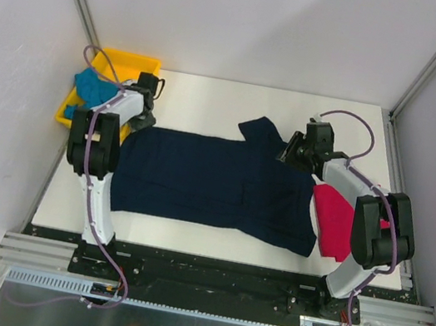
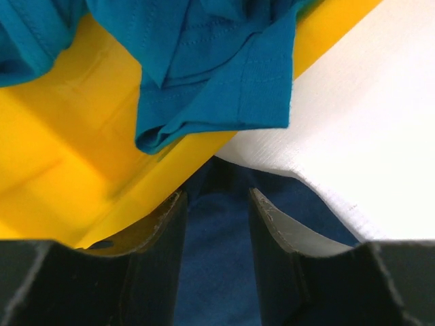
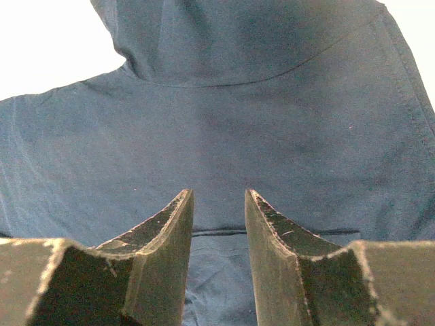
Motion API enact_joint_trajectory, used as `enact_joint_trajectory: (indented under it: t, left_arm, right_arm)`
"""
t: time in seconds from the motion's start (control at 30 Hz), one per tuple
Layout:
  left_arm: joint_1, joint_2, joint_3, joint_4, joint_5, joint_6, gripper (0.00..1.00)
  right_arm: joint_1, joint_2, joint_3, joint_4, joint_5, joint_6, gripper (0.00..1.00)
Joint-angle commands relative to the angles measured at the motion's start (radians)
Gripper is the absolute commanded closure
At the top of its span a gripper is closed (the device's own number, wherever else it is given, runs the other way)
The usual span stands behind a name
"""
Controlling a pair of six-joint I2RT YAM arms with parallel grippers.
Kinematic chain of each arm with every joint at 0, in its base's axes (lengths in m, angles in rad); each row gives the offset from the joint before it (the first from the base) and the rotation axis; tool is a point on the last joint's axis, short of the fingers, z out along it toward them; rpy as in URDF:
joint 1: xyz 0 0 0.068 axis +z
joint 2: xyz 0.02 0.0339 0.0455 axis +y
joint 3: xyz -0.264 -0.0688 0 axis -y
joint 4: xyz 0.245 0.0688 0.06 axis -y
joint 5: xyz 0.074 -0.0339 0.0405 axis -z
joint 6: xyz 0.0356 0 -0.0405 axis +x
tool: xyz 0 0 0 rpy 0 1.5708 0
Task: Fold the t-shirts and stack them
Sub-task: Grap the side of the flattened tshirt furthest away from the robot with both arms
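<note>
1. Overhead, the navy shirt (image 1: pixel 214 183) lies flat on the table (image 1: pixel 212 99) with its long axis running left to right, hem end at the left, collar and sleeves at the right.
   - The left gripper (image 1: pixel 141 120) sits at the far hem corner. The right gripper (image 1: pixel 294 153) sits at the far shoulder, by the upper sleeve. Each arm is therefore nearest its own end of the far edge.
   - The pink shirt (image 1: pixel 333 217) lies folded flat at the right, partly under the right arm.
   - The teal shirt (image 1: pixel 92 88) is in the tray (image 1: pixel 139 60) at the far left.
   - Jaw gaps are too small to read from this view.

2. Left wrist: the left gripper (image 2: pixel 216 197) has its jaws partly apart, and the navy shirt (image 2: pixel 217 272) shows in the gap below them.
   - Nothing looks clamped. I cannot tell whether the tips touch the cloth.
   - Just ahead is the tray (image 2: pixel 68 170) wall with the teal shirt (image 2: pixel 204 68) hanging over it. Bare table (image 2: pixel 353 136) lies to the right.

3. Right wrist: the right gripper (image 3: pixel 217 193) is likewise partly apart over the navy shirt (image 3: pixel 238 122), which fills most of the view.
   - A curved seam crosses ahead, and a straight seam or edge runs across the gap.
   - No cloth seems pinched.
   - Judging by both positions, the next move is probably a pinch at each end of the far edge, so as to fold along the long axis.
</note>
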Motion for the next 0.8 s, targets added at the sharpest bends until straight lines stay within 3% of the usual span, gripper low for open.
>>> enact_joint_trajectory:
  t: [0.0,0.13,0.3,0.43,0.77]
  left_arm:
    - [0.007,0.028,0.045,0.006,-0.022,-0.055,0.54]
    - [0.008,0.045,0.064,0.007,-0.005,-0.059,0.59]
    - [0.007,0.042,0.066,0.006,0.012,-0.059,0.81]
    - [0.007,0.013,0.049,0.007,0.016,-0.048,0.93]
    - [0.007,-0.090,-0.046,0.009,0.042,-0.016,1.00]
  right_arm:
    - [-0.006,0.013,0.042,0.040,-0.010,-0.029,0.59]
    - [-0.008,0.026,0.042,0.045,-0.016,-0.035,0.59]
    - [-0.016,0.037,0.042,0.050,-0.023,-0.038,0.59]
    - [-0.029,0.057,0.052,0.061,-0.022,-0.056,0.59]
    - [-0.098,0.247,0.261,0.061,0.012,-0.099,0.55]
